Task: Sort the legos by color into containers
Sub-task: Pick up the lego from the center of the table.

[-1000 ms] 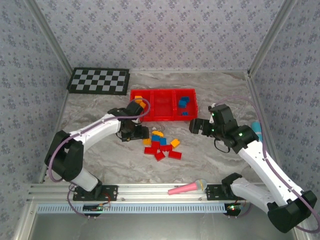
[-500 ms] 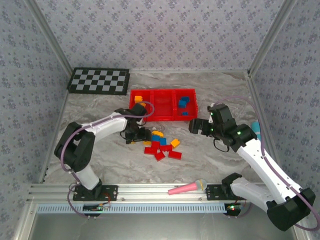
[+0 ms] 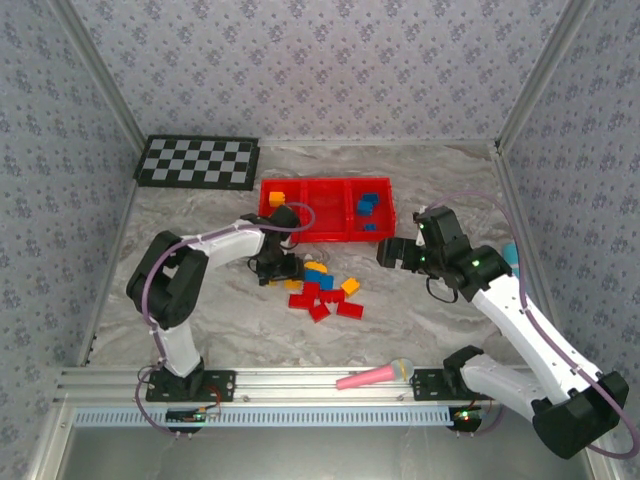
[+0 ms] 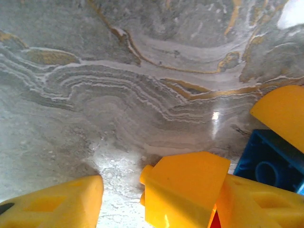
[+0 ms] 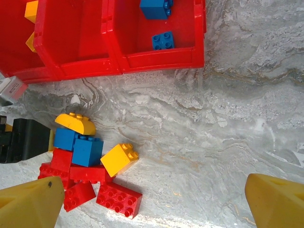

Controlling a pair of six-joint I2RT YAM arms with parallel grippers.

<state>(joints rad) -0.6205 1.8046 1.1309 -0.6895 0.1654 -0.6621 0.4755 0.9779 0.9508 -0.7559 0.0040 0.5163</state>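
The loose legos (image 3: 325, 292) lie in a pile of red, blue and yellow bricks in front of the red tray (image 3: 325, 236). My left gripper (image 3: 278, 268) is down at the pile's left edge and open. In the left wrist view a yellow brick (image 4: 185, 190) sits between its fingers (image 4: 52, 204), resting against the right one, with a blue brick (image 4: 270, 161) beside it. My right gripper (image 3: 395, 252) hovers open to the right of the pile, with nothing between its fingertips (image 5: 28, 204). The tray's left compartment holds yellow bricks (image 3: 277, 197), the right one blue bricks (image 5: 161, 40), and the middle one is bare.
A checkerboard (image 3: 198, 162) lies at the back left. A pink microphone toy (image 3: 375, 375) rests near the front rail. A teal object (image 3: 512, 255) shows behind my right arm. Bare marble table (image 5: 228, 133) stretches right of the pile.
My left gripper has come down to the pile's left edge, and its arm has swung in. The right arm has stayed still.
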